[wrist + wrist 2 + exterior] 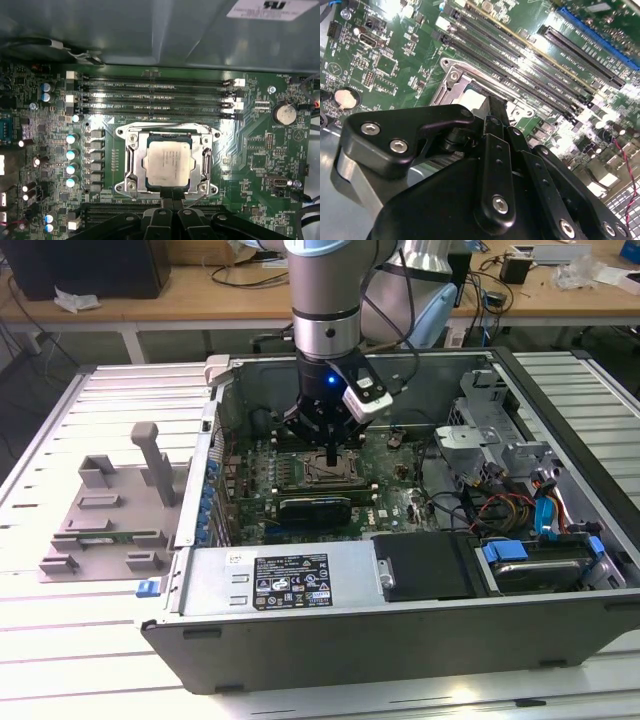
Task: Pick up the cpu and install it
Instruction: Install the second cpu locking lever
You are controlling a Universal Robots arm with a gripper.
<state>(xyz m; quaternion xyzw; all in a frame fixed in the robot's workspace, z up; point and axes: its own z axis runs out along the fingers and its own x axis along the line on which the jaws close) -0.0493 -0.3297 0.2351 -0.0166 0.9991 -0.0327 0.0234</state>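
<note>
Grey tray (pixel 105 515): lies on the slatted table (pixel 60 640) at the exterior view's left, outside the computer case (pixel 400 625); its upright posts rise from a flat base.

Computer case: lies open on the table, the green motherboard (pixel 390 495) exposed inside; a black drive cover and a blue-tabbed bay sit toward the 4 o'clock part of the case in the exterior view.

Arm (pixel 325 300): descends vertically into the case from 12 o'clock in the exterior view.

Gripper (pixel 332 458): hangs directly over the socket (pixel 167 162); in the first wrist view its two black fingers (pixel 171 205) appear pressed together, meeting at the socket's 6 o'clock edge and holding nothing; whether they touch the frame cannot be told.

Cpu (pixel 167 162): lies flat within the metal socket frame, near the middle of the motherboard.

Cpu, orientation: the plan is close to square, so no long axis stands out; its edges run parallel to the socket frame, and its broad metal face is turned up toward the camera.

Cpu, appearance: silvery-white lid with rounded corners, dull and faintly mottled, rimmed by a dark border; faint print is visible on it.

Memory slots (pixel 155 97): four long black rows at 12 o'clock from the socket in the first wrist view.

Coin cell (pixel 285 112): round, silver, at about 2 o'clock from the socket.
</note>
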